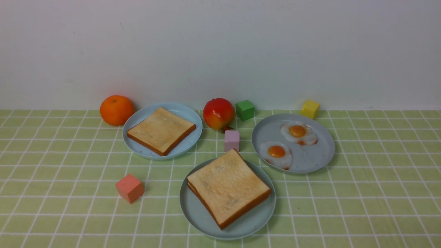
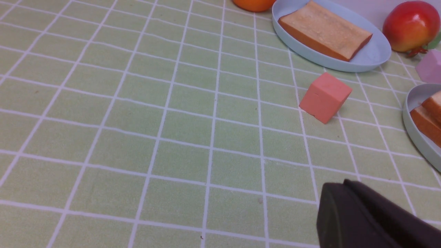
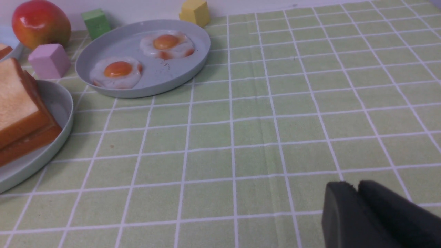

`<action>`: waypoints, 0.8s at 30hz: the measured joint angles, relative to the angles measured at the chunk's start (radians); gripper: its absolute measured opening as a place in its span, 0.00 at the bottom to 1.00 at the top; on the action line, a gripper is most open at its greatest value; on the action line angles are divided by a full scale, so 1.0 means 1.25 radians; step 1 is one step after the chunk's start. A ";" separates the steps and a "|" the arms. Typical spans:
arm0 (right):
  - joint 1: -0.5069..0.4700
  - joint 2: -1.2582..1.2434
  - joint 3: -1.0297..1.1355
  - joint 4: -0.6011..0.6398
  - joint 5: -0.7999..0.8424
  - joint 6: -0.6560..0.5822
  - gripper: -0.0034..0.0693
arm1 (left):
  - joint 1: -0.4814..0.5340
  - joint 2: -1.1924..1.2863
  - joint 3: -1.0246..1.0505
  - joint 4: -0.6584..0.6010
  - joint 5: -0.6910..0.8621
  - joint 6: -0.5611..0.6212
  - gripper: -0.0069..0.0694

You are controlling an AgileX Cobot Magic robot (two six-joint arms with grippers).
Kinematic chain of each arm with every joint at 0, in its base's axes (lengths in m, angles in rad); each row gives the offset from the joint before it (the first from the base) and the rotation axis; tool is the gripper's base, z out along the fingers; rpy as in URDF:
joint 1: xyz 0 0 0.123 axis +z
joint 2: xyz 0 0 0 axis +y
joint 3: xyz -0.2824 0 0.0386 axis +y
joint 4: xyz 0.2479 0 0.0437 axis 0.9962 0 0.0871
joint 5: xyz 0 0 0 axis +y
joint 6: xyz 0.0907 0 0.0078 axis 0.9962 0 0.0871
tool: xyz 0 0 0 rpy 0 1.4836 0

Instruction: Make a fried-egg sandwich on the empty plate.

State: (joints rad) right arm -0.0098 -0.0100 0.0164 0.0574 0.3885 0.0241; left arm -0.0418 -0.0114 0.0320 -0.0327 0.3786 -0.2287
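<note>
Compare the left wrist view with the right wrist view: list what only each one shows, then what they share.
Only the left wrist view: the salmon cube, the orange, the single toast on the light blue plate, and the left claw.

Only the right wrist view: the grey-blue plate with two fried eggs, the green cube, the yellow cube, and the right claw.

Both: the sandwich on its mint plate, the pink cube, the red fruit.

Front view faces the wall across the worktop (image 1: 379,193). Both wrist views sit low, close, oblique; all share the sandwich plate (image 1: 196,213), lower centre in the front view.
</note>
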 joint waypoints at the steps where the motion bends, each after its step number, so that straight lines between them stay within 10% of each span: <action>1: 0.000 0.000 0.000 0.000 0.000 0.000 0.17 | 0.000 0.000 0.000 0.000 0.000 0.000 0.10; 24: 0.000 0.000 0.000 0.000 0.000 0.000 0.20 | 0.000 0.000 0.000 0.000 0.000 0.000 0.13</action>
State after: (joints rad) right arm -0.0098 -0.0100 0.0164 0.0574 0.3885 0.0241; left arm -0.0418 -0.0114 0.0320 -0.0327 0.3786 -0.2287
